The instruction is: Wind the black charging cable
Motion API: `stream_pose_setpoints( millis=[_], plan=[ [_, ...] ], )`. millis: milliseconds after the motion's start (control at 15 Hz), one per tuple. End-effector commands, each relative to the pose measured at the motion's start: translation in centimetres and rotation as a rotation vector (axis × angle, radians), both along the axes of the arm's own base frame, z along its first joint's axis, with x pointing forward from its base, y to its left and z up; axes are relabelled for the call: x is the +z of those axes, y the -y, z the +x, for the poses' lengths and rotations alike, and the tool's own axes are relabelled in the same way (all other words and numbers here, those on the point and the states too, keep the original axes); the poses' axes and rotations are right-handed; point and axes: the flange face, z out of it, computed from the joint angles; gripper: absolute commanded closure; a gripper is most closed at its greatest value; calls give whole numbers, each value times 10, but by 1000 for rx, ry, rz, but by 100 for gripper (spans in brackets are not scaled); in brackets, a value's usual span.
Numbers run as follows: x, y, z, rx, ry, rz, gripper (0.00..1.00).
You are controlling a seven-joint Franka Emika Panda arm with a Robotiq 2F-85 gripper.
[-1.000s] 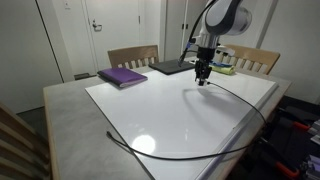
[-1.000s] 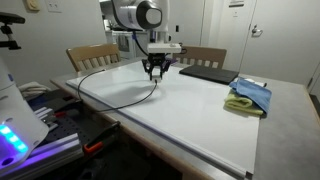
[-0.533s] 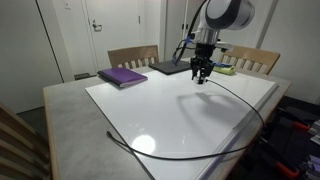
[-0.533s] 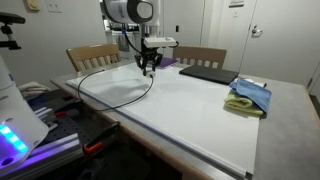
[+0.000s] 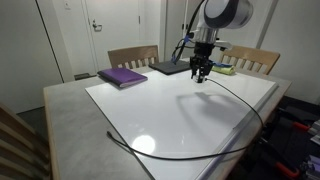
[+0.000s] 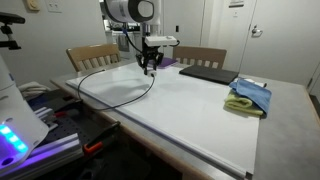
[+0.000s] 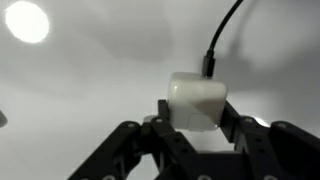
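Firmly, the gripper (image 7: 196,128) clamps the black charging cable (image 7: 224,32) by its plug (image 7: 197,98), cord leading away from it.

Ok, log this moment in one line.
gripper shut on plug block | held above white tabletop | black charging cable trails in loop

The charging cable (image 7: 222,35) is black, its plug block (image 7: 196,100) white. Table sheet (image 5: 180,110) white. Book (image 5: 122,76) purple. Laptop (image 6: 205,73) black; beside it, cloths (image 6: 248,95) blue and yellow-green.
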Motion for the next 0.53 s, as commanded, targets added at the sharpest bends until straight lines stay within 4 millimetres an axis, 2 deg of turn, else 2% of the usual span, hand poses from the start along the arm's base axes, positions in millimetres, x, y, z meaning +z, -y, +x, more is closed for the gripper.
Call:
stream_pose_setpoints(
  millis=[0,267,467],
  plan=[
    [4,1,8,20,34,-32,73],
    [9,-8,32,138,44,-93,73],
    [5,-42,52,261,43,-96,73]
  ],
)
